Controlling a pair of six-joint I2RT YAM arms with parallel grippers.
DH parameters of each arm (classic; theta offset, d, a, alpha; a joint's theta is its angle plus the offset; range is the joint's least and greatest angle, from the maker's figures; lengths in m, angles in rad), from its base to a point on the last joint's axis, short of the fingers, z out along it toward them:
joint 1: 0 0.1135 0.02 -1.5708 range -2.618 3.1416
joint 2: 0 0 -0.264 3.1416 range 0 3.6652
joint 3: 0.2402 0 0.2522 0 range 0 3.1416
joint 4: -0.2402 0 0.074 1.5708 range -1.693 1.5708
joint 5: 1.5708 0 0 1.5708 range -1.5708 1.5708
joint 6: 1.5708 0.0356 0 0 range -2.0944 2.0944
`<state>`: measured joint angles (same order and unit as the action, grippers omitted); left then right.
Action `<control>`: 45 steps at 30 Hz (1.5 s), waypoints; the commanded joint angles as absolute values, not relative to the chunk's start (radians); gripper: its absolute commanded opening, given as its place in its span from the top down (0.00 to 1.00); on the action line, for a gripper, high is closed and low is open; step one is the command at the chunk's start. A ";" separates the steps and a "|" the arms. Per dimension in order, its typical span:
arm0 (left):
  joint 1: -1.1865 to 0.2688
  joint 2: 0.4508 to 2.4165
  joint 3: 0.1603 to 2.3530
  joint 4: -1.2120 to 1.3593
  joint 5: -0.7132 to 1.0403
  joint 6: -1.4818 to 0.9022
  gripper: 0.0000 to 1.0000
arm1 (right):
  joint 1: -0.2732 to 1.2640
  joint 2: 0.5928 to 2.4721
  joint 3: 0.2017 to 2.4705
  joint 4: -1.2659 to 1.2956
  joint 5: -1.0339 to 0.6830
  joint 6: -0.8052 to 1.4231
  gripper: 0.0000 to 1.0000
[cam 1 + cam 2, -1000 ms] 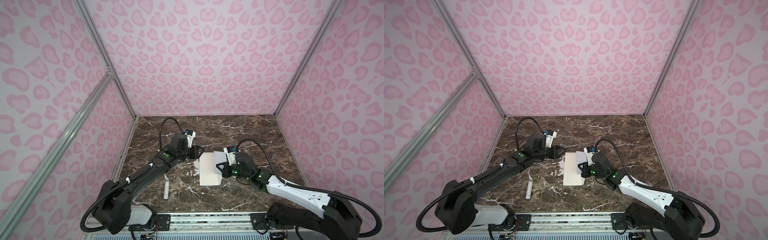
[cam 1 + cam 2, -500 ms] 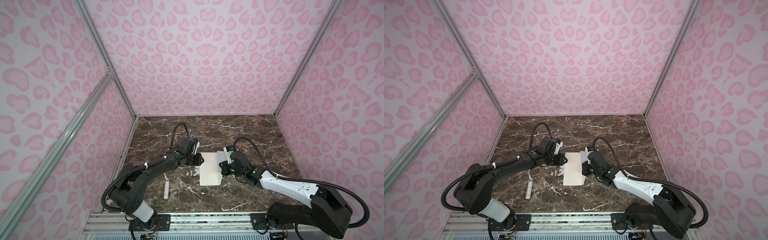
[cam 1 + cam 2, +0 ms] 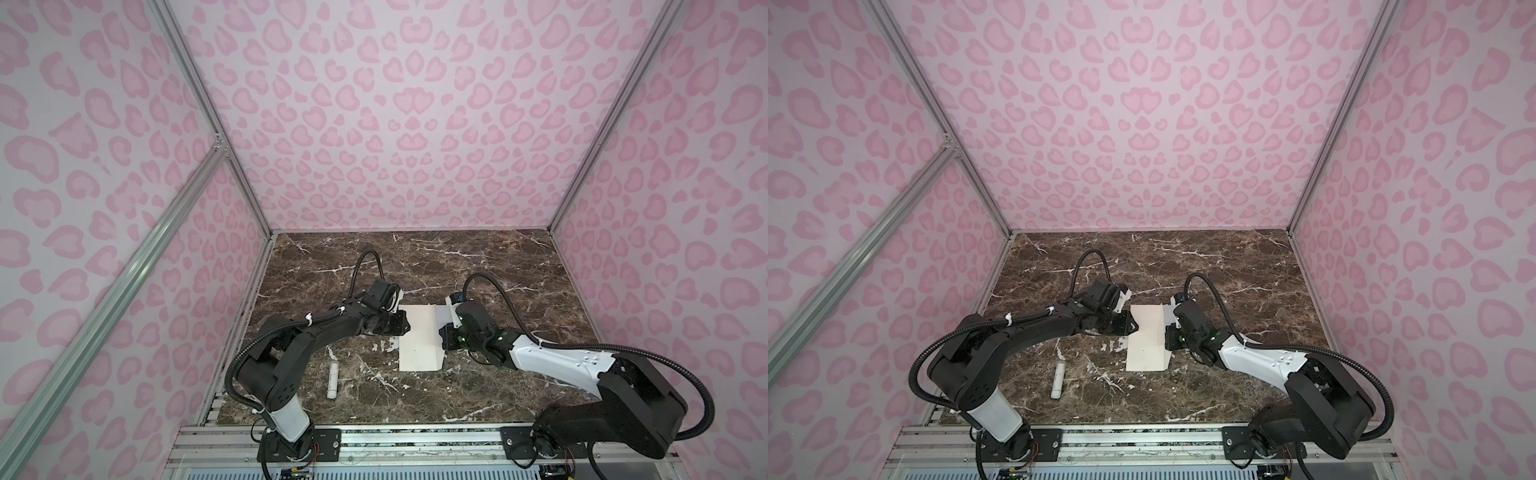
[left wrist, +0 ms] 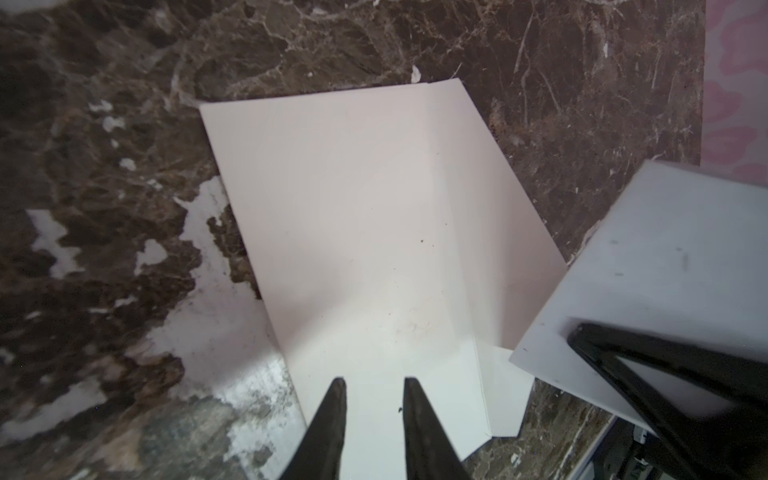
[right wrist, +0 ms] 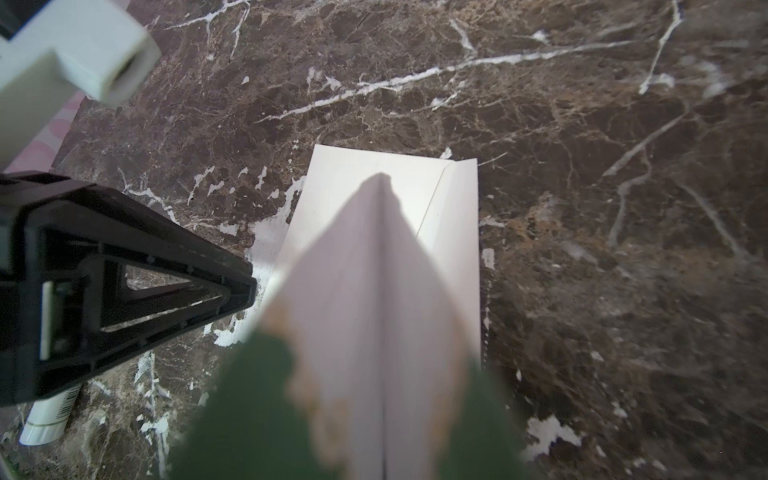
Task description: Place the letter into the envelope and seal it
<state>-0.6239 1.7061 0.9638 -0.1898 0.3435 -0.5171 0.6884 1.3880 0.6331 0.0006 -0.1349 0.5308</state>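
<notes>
The cream envelope (image 3: 419, 341) lies flat mid-table, its flap strip (image 4: 494, 199) folded out toward the right arm. My left gripper (image 3: 406, 326) sits low at the envelope's left edge. Its black fingers (image 4: 336, 415) stand a narrow gap apart over the paper, with nothing pinched between them. My right gripper (image 3: 443, 338) is at the flap side, shut on the letter (image 5: 380, 316). In the right wrist view the letter is a blurred pale sheet with green edges that hides the fingers, and its tip hangs over the envelope (image 5: 357, 174). In the left wrist view the letter (image 4: 665, 266) slants beside the flap.
A small white cylindrical stick (image 3: 332, 379) lies on the brown marble table (image 3: 478, 266), toward the front left of the envelope. Pink patterned walls close in three sides. A metal rail (image 3: 415, 440) runs along the front edge.
My left gripper has come down at the envelope's left edge and its jaws have narrowed. The raised white paper by the right gripper has come down, and the envelope now lies flatter.
</notes>
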 commanded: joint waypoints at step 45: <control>-0.592 1.824 0.879 -0.157 0.406 -0.519 0.76 | 0.661 1.541 0.520 0.274 -0.269 0.549 1.00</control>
<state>-0.5915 1.8053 0.8917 -0.0410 0.4866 -0.5266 0.6651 1.5318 0.5293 0.2245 -0.2466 0.5159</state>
